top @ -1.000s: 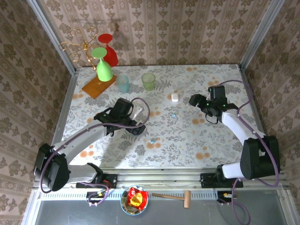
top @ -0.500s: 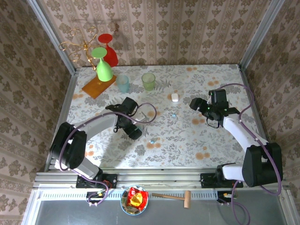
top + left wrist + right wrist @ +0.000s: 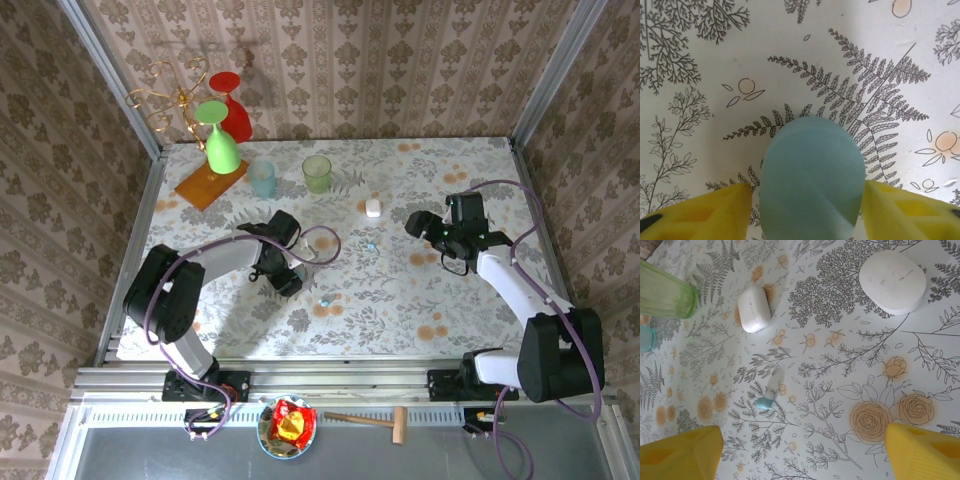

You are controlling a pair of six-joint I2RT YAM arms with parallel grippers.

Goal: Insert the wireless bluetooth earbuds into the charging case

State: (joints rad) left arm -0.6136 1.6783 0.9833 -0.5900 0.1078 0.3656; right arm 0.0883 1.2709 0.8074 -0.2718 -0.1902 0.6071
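Observation:
A light-blue, pebble-shaped charging case [image 3: 812, 175] lies on the floral tablecloth between the yellow fingers of my left gripper [image 3: 807, 210]. The right finger touches its side; a sliver of cloth shows at the left finger [image 3: 705, 212]. In the top view the left gripper [image 3: 284, 278] hangs over it, left of centre. One pale-blue earbud [image 3: 324, 299] lies just right of that gripper. Another earbud [image 3: 765, 402] [image 3: 372, 244] lies ahead of my open, empty right gripper [image 3: 802, 455] [image 3: 415, 220].
A small white case [image 3: 754, 309] [image 3: 373, 207] and a larger white oval case [image 3: 892, 282] lie beyond the right gripper. A green cup [image 3: 317, 172] and a blue cup [image 3: 262, 178] stand at the back, with wine glasses on a wooden board [image 3: 205, 185] at the back left.
The left gripper has turned a little and come down over the light-blue case, and its jaws have narrowed from wide open to close around it. The right arm barely shifted.

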